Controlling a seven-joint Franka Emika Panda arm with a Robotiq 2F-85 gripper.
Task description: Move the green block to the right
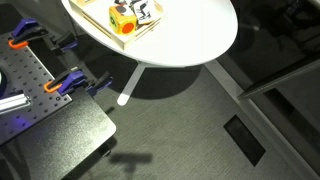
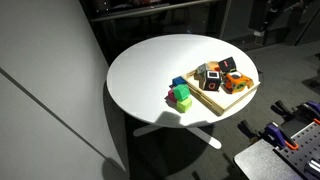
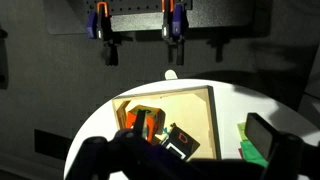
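Observation:
The green block (image 2: 182,98) is small, bright green and plain-faced. It sits on top of a pink and a lime block on the round white table (image 2: 150,70), just beside the wooden tray (image 2: 243,95) and next to a blue block (image 2: 179,84). In the wrist view the green block (image 3: 254,152) shows at the lower right, partly hidden behind a dark finger. My gripper (image 3: 185,152) hangs above the table over the tray, open and empty, with its fingers spread wide at the bottom of the wrist view. The arm shows in neither exterior view.
The tray (image 3: 208,110) holds several blocks, among them a yellow-orange cube with dark marks (image 1: 122,22), an orange one (image 3: 150,124) and a black one (image 3: 180,140). A bench with orange-and-blue clamps (image 2: 285,132) stands past the table edge.

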